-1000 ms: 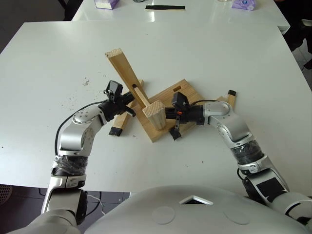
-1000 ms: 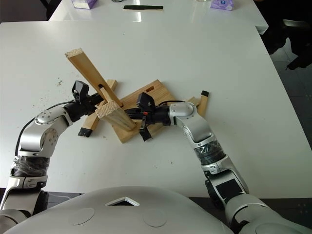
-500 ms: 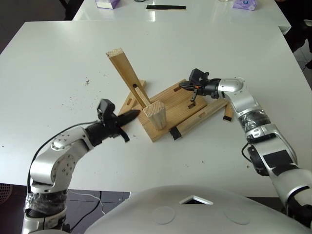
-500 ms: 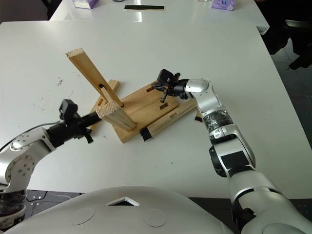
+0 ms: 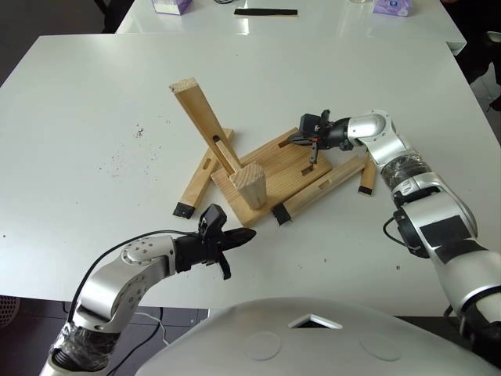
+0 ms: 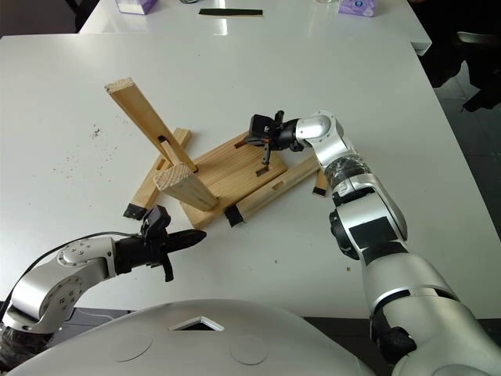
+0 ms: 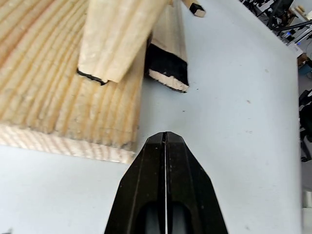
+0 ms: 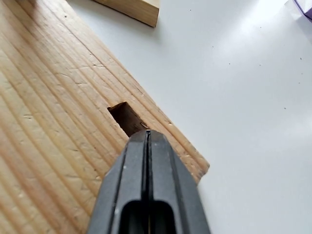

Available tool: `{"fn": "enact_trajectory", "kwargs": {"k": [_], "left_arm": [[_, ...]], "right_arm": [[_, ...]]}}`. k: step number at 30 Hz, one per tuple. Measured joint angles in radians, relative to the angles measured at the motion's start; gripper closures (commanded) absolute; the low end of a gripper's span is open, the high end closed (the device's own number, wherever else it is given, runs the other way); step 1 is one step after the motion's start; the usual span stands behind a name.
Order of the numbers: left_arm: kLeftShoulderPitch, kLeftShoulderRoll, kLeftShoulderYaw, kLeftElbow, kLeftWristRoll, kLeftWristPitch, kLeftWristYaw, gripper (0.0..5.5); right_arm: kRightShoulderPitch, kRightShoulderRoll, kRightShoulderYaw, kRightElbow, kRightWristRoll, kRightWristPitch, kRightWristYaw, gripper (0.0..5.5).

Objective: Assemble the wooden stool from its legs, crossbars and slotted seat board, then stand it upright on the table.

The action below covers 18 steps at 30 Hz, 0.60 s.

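Covering part of the slot [image 8: 124, 116]: right claw [image 8: 147, 132].

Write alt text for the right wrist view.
The right gripper, fingers shut, points at a rectangular slot near a corner of the wooden seat board, which lies on the white table.
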Motion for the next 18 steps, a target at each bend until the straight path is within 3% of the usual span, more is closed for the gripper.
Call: {"fn": "enact_trajectory", "kwargs": {"k": [9, 18], "left_arm": [[-0.027, 0.007, -0.026, 0.031, 0.033, -0.025, -0.009, 5.50], [-0.124, -0.033, 0.003, 0.106, 0.072, -0.036, 0.057, 5.50]], "right_arm": [[-0.002, -0.021, 0.022, -0.034, -0.008, -0.028, 0.087, 5.49], [0.091, -0.123, 0.034, -0.241, 0.018, -0.024, 0.261, 5.49]]}}
